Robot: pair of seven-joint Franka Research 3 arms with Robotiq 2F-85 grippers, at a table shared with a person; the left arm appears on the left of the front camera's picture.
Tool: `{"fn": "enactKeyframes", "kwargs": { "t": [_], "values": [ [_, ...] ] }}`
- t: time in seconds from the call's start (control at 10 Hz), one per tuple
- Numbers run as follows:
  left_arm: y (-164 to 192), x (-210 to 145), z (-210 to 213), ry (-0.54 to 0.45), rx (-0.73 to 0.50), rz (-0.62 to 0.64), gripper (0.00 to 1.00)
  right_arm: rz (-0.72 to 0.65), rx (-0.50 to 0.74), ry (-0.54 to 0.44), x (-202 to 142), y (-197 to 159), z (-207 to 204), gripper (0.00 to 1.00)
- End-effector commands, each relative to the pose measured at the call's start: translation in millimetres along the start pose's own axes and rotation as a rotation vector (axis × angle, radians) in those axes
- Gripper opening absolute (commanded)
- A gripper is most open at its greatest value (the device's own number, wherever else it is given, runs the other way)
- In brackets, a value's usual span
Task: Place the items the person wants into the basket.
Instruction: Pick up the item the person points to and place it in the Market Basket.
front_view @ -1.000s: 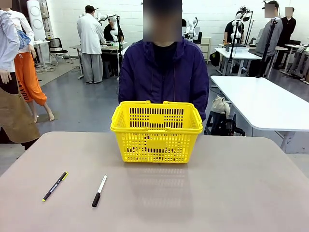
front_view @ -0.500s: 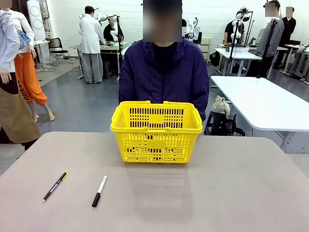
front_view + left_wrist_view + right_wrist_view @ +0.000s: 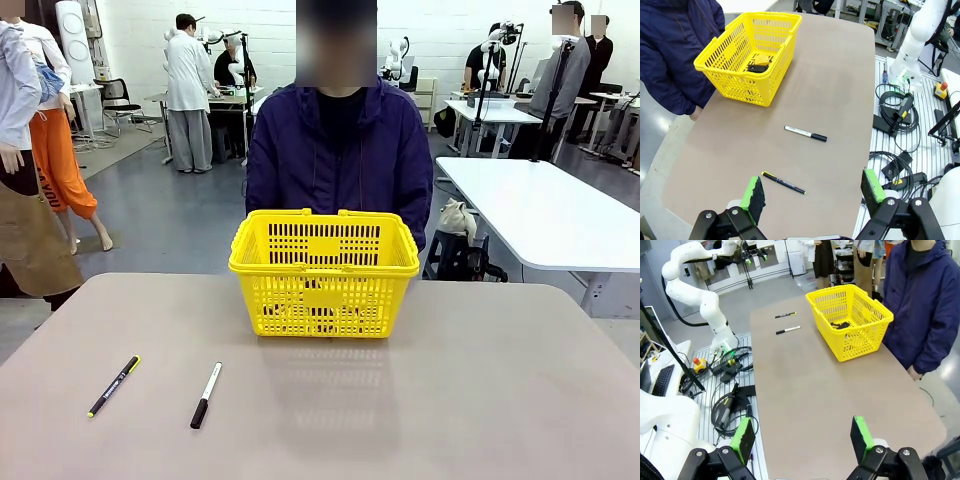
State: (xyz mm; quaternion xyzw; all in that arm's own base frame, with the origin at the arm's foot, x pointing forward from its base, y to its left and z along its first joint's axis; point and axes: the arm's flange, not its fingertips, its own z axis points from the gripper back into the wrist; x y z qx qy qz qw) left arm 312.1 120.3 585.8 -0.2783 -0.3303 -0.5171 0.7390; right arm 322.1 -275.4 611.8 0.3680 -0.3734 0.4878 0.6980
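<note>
Both pincers, left (image 3: pixel 811 192) and right (image 3: pixel 801 437), gape empty at frame bottom; the wanted items (image 3: pixel 758 64) already lie in the basket (image 3: pixel 323 272), upper centre. Remaining risk: mistakenly grabbing the pen (image 3: pixel 113 385) or marker (image 3: pixel 206 394).

Front camera low across table (image 3: pixel 480 400), wrist cameras high, all share basket (image 3: pixel 324 270)

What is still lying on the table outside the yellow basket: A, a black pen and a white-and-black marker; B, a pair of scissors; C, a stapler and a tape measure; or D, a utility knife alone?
A: the black pen and the white-and-black marker lie on the table nearer the robot than the basket, to its left.
</note>
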Motion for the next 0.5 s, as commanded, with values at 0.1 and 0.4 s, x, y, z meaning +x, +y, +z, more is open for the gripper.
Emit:
{"fn": "enactKeyframes", "kwargs": {
  "t": [0.1, 0.4],
  "values": [
    [-0.3, 0.2, 0.5, -0.018, -0.006, -0.01, 1.0, 0.022, 0.005, -0.034, 1.7, -2.6, 2.4, 1.0],
    [-0.3, 0.2, 0.5, -0.018, -0.006, -0.01, 1.0, 0.022, 0.005, -0.034, 1.7, -2.6, 2.4, 1.0]
  ]
}}
